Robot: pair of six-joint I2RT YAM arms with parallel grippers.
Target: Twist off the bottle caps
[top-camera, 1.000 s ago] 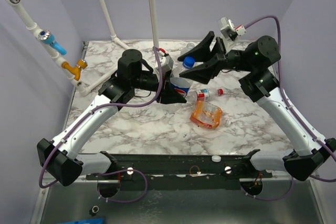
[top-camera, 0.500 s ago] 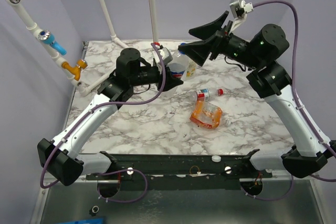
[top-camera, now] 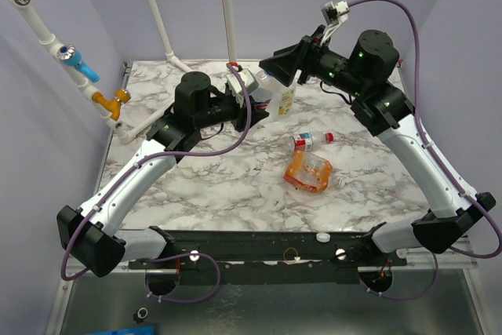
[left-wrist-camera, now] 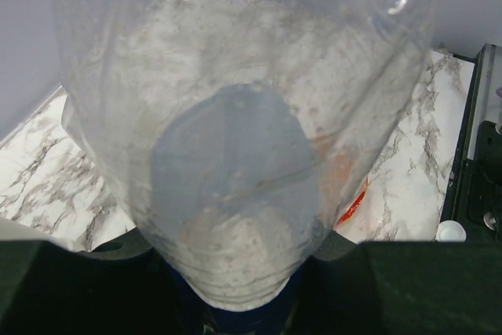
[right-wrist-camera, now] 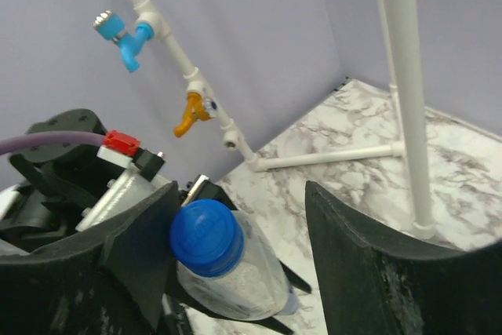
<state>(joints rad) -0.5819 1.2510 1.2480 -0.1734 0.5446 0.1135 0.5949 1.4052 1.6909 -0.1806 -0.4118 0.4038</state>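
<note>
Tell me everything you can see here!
Clear plastic bottle with blue label: one, held up.
Round blue plastic cap: one, on that bottle.
Tall clear plastic bottle with yellow-green label: one, far middle.
Small clear bottle with red label: one, lying mid-table.
Small red cap: one, just right of it.
Crushed clear bottle with orange label: one, mid-table, nearer.
Small white cap: one, on near rail.
White plastic pipes: blue valve and orange valve, left side.
Left gripper: black, shut on held bottle.
Right gripper: black, open around blue cap.
</note>
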